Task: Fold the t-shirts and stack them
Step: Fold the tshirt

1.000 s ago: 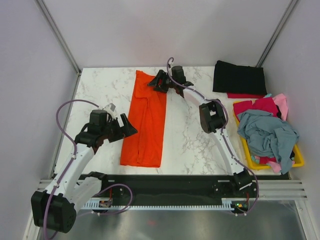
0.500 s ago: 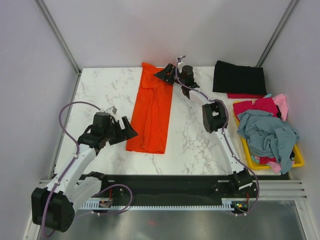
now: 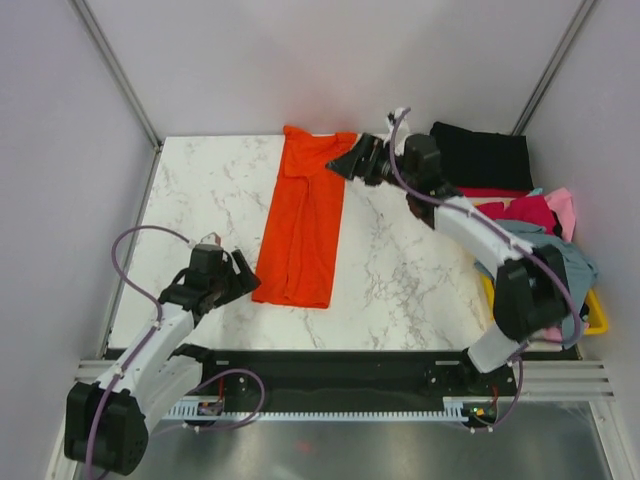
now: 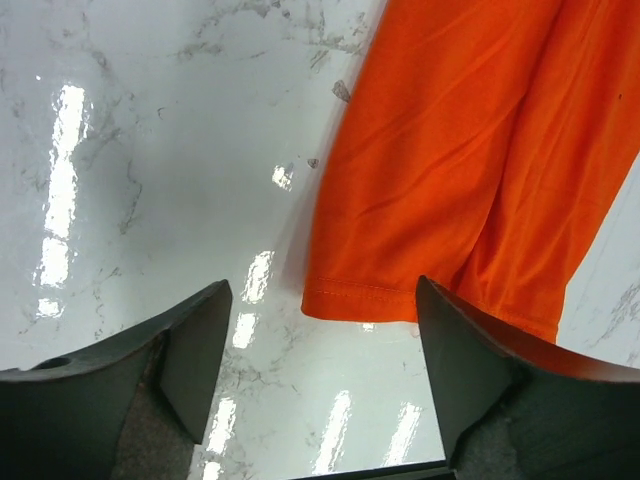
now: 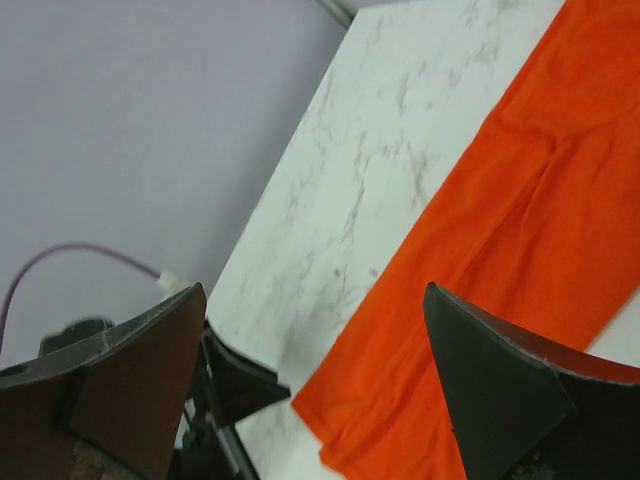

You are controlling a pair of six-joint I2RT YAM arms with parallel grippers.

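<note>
Orange shirt (image 3: 303, 222) lies flat on the table (image 3: 200, 190), folded lengthwise into a long strip. My left fingers (image 3: 243, 277) sit just beside its near left corner, spread apart w/ nothing btw them. My right fingers (image 3: 343, 163) hang high above the table, clear of its far right corner, also spread wide & empty. A black shirt (image 3: 480, 155) lies folded well to the right of the strip's far end, w/ a red one (image 3: 492, 190) peeking out from under it. More shirts are heaped in a yellow bin (image 3: 597, 322) further right of the strip.

Risks, as I judge them:
- The near hem shows more than one layer, so a shallow pinch may lift only the top one & the long fold opens up.
- The table looks glossy, so the cloth could slide away instead of bunching into my grip.
- If the two ends rise unevenly, the cross fold goes skewed.
- My right arm reaches over the heap, so its elbow may drag a loose shirt out.
</note>
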